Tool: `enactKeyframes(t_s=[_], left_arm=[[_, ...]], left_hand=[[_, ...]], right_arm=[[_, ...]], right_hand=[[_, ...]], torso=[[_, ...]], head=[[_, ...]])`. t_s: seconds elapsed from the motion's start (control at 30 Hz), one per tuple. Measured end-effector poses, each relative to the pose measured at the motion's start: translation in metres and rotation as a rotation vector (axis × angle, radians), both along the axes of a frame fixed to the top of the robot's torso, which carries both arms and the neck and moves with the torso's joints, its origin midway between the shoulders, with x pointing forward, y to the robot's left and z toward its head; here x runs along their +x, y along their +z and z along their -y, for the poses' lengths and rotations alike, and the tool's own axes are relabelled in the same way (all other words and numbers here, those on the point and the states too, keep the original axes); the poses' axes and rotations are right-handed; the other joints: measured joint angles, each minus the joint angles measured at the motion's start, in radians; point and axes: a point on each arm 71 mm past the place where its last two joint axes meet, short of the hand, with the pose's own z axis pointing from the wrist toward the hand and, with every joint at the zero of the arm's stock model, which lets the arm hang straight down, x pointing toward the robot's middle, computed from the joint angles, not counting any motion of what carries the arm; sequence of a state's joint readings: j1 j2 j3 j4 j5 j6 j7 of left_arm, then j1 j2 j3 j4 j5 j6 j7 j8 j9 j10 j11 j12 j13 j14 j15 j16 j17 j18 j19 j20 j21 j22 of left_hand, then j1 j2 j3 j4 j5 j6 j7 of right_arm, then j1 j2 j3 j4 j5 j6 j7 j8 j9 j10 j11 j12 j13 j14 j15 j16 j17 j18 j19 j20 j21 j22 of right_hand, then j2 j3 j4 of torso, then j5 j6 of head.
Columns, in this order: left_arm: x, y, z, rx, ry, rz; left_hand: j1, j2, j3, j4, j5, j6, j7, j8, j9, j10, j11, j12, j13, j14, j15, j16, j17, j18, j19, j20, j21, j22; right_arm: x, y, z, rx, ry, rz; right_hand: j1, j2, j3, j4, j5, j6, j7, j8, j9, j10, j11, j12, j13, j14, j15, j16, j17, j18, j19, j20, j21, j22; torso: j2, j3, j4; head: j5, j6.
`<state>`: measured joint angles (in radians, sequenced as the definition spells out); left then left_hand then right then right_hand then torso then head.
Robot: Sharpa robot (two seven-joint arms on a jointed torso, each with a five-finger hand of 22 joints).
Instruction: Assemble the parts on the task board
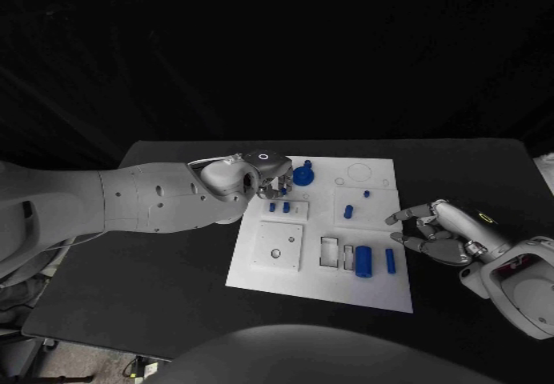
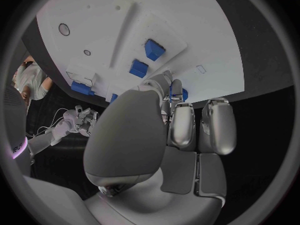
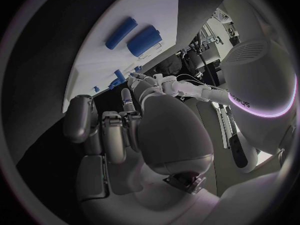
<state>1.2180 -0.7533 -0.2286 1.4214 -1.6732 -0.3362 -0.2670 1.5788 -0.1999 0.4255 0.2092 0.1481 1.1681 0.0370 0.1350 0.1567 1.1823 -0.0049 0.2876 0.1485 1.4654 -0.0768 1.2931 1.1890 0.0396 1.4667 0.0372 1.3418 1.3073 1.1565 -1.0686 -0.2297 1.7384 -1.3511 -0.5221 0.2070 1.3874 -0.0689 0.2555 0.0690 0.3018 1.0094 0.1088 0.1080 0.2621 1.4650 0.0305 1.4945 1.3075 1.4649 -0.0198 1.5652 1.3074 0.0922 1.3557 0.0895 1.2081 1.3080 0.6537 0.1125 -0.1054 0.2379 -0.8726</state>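
Two hands by the task board [image 1: 263, 272]: left hand [image 1: 256, 172] seemingly holding a small blue peg, right hand [image 1: 444, 234] loosely spread, empty.

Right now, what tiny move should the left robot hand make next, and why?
Probably open its fingers to let go of the small blue peg. The left robot hand hovers at the white board's far edge, right beside the round blue knob, seemingly holding that peg. The right robot hand waits off the board.

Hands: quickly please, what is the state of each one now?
Left hand: over the white board; it seems to hold a small blue peg.
Right hand: open, holding nothing, beside the board.
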Motion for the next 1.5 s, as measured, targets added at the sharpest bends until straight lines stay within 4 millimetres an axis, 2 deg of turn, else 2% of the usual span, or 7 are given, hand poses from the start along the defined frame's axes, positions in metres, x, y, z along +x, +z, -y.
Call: enactKeyframes(t_s=[0.33, 0.73, 0.97, 1.1, 1.23, 1.37, 1.5], left_arm=[[-0.001, -0.001, -0.001, 0.010, 0.000, -0.013], [-0.002, -0.001, -0.001, 0.009, -0.002, -0.015], [-0.003, -0.002, -0.001, 0.014, -0.002, -0.018], [-0.004, -0.003, -0.002, 0.019, 0.001, -0.021], [-0.005, -0.002, -0.006, 0.023, 0.001, -0.013], [-0.006, 0.000, -0.010, 0.022, 0.001, 0.009], [-0.008, 0.003, -0.014, 0.025, -0.001, 0.046]], left_hand=[[-0.012, -0.012, 0.000, 0.000, -0.043, -0.023, -0.016, -0.012, -0.006, -0.007, -0.004, -0.009, 0.000, 0.000, 0.000, -0.014, -0.016, 0.000, 0.000, 0.000, -0.014, 0.000], [-0.015, -0.015, 0.003, 0.003, -0.055, -0.024, -0.017, -0.012, -0.006, -0.007, -0.004, -0.014, 0.003, 0.000, 0.000, -0.031, -0.038, 0.000, -0.002, -0.002, -0.025, 0.000], [-0.018, -0.018, 0.003, 0.008, -0.061, -0.049, -0.031, -0.028, -0.010, -0.011, -0.001, -0.021, 0.005, 0.000, 0.000, -0.039, -0.050, 0.000, -0.004, -0.004, -0.035, 0.000], [-0.019, -0.033, 0.005, 0.020, -0.064, -0.132, -0.070, -0.065, -0.031, -0.012, 0.001, -0.030, 0.009, 0.000, 0.000, -0.044, -0.055, 0.000, -0.004, -0.004, -0.037, 0.000], [-0.046, -0.059, -0.026, 0.059, -0.088, -0.262, -0.136, -0.070, -0.068, -0.033, 0.006, -0.051, 0.010, 0.000, 0.000, -0.044, -0.058, 0.000, -0.004, -0.003, -0.043, 0.000], [-0.065, -0.050, -0.207, 0.082, -0.088, -0.512, -0.192, -0.083, -0.102, -0.065, 0.014, -0.074, 0.010, 0.000, 0.000, -0.044, -0.059, 0.000, -0.007, 0.000, -0.043, 0.001], [-0.065, -0.043, -0.315, 0.087, -0.088, -0.637, -0.211, -0.084, -0.110, -0.090, 0.021, -0.086, 0.008, -0.001, 0.008, -0.044, -0.059, 0.000, -0.007, 0.001, -0.043, 0.001]], right_arm=[[0.000, 0.000, 0.000, 0.000, -0.001, -0.003], [0.000, -0.001, 0.000, 0.000, -0.003, -0.004], [0.000, -0.001, 0.000, 0.000, -0.003, -0.004], [0.000, -0.001, 0.000, 0.000, -0.003, -0.005], [0.000, -0.001, 0.000, 0.000, -0.004, -0.005], [0.000, -0.001, 0.001, -0.001, -0.006, -0.005], [0.000, -0.001, 0.002, -0.002, -0.010, -0.004]], right_hand=[[0.000, 0.000, 0.003, -0.003, 0.000, 0.000, 0.000, 0.000, 0.000, 0.000, 0.000, 0.000, 0.000, 0.000, 0.000, 0.000, 0.000, 0.000, 0.000, 0.000, 0.000, 0.000], [0.000, 0.000, 0.003, -0.003, 0.000, 0.000, 0.000, 0.000, 0.001, 0.000, 0.000, 0.000, 0.000, 0.000, 0.000, 0.000, 0.000, 0.000, 0.000, 0.000, 0.000, 0.000], [0.000, 0.000, 0.003, -0.003, 0.000, 0.000, 0.000, 0.000, 0.002, 0.000, 0.000, 0.000, 0.000, 0.000, 0.000, 0.000, 0.001, 0.000, 0.000, 0.000, 0.000, 0.000], [0.000, 0.000, 0.003, -0.003, 0.000, -0.002, 0.002, 0.000, 0.002, 0.000, 0.000, 0.000, 0.000, 0.000, 0.000, 0.000, 0.001, 0.000, 0.000, 0.000, 0.000, 0.000], [0.000, 0.000, 0.003, -0.003, -0.003, -0.011, 0.005, -0.005, 0.004, 0.000, 0.000, -0.001, 0.000, 0.000, 0.000, 0.000, 0.001, 0.000, -0.004, -0.004, -0.004, 0.000], [0.000, 0.000, 0.003, -0.003, -0.010, -0.018, 0.007, -0.008, 0.004, 0.000, 0.000, -0.004, 0.000, 0.000, 0.000, 0.000, 0.001, 0.000, -0.004, -0.004, -0.006, 0.000], [0.000, 0.000, 0.003, -0.003, -0.010, -0.018, 0.007, -0.008, 0.005, 0.000, 0.000, -0.004, 0.000, 0.000, 0.000, 0.000, 0.001, 0.000, -0.004, -0.004, -0.006, -0.001]], torso=[[0.000, 0.0001, 0.0000], [0.000, 0.0001, 0.0002], [0.000, 0.0000, 0.0004], [0.001, 0.0000, 0.0004], [0.001, -0.0001, 0.0003], [0.001, -0.0003, 0.0001], [0.000, -0.0003, 0.0002]], head=[[0.001, 0.000], [0.003, 0.000], [0.003, 0.000], [0.004, 0.000], [0.004, 0.000], [0.004, 0.000], [0.004, 0.000]])
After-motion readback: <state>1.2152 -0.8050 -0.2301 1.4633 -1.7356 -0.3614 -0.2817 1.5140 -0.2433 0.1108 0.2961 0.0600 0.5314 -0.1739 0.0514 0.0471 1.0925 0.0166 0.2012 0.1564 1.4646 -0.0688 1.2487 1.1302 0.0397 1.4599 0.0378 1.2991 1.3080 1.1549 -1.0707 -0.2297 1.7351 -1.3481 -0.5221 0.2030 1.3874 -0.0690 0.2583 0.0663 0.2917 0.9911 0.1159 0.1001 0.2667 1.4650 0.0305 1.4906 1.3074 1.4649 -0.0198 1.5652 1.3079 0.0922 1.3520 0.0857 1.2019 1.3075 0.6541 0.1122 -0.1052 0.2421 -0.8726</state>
